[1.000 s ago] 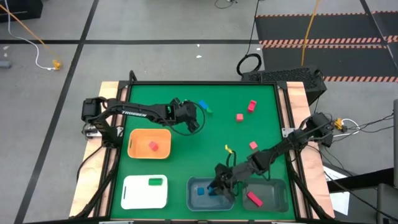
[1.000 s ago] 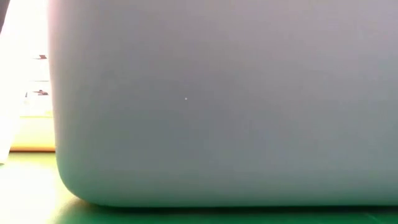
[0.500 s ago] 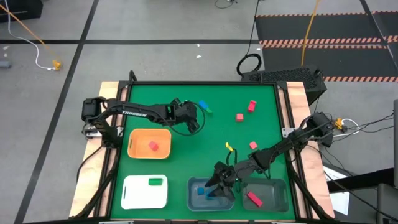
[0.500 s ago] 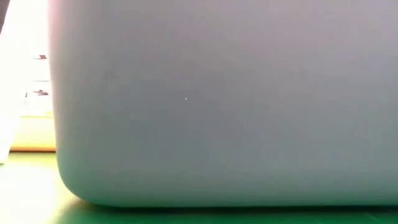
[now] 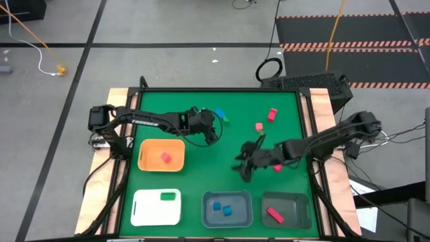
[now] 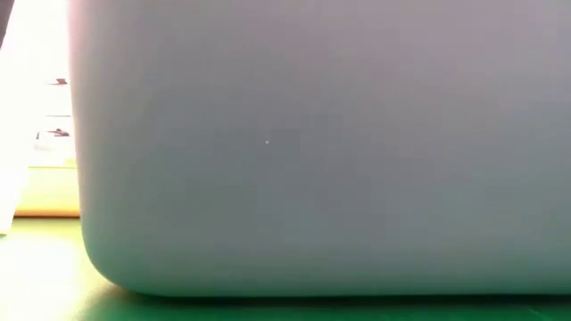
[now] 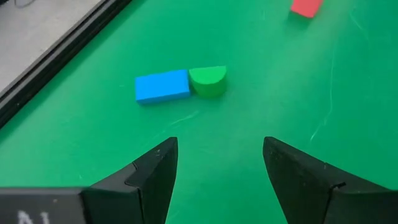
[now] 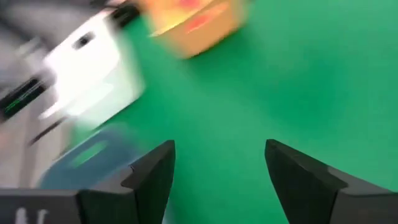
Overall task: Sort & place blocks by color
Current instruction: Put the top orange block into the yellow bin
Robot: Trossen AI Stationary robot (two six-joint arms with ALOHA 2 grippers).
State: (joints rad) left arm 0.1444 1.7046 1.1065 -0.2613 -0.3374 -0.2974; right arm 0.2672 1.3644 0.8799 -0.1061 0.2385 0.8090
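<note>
Both claws gape empty: the left claw [image 7: 217, 177] faces a touching blue block [image 7: 162, 85] and green block [image 7: 208, 81] toward the bench's [image 5: 201, 175] twelve o'clock edge, probably its next pick, while the right claw [image 5: 243, 168] hovers mid-bench

Two dark, slender jointed arms, white lettering on the left arm [image 5: 144, 122].
</note>
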